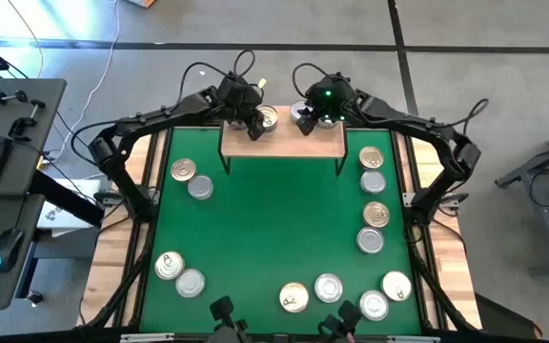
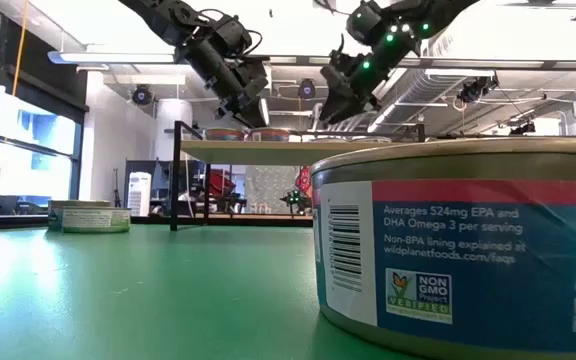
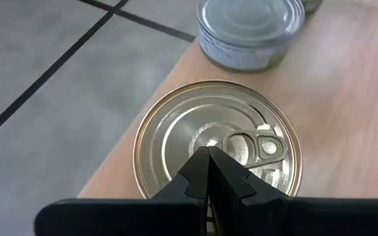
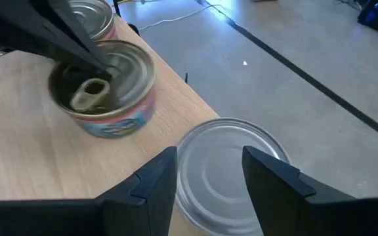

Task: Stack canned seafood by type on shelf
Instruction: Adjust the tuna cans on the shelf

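Light wood is where the action sits: the shelf (image 1: pixel 282 143) stands at the far edge of the green table (image 1: pixel 274 229), and both arms are bent over it. The left gripper (image 3: pixel 208 164) has its claw pinched completely shut, holding nothing, its tips poised right over the pull-tab of a gold-lidded tin (image 3: pixel 218 141) at the shelf's far edge. In the overhead view that same tin (image 1: pixel 267 118) lies near the middle of the shelf's far edge. Just beside it sits a silver-lidded tin (image 3: pixel 250 31), also on the wood.

Over to the right gripper (image 4: pixel 209 172): its fingers stand partly apart, flanking a silver-lidded tin (image 4: pixel 225 172) at the shelf's edge; whether the pads actually touch the tin's sides, I cannot tell. Past it, the right wrist view shows the gold-lidded tin (image 4: pixel 104 92) with a pink and blue label, the other arm's dark fingers over its lid.

Down on the green table, more tins wait: a pair near the left edge (image 1: pixel 191 178), a pair at the near left corner (image 1: pixel 179 273), a column of four along the right edge (image 1: pixel 373 198), and a cluster at the near edge (image 1: pixel 343 293). One labelled tin (image 2: pixel 463 245) looms large in the low view.
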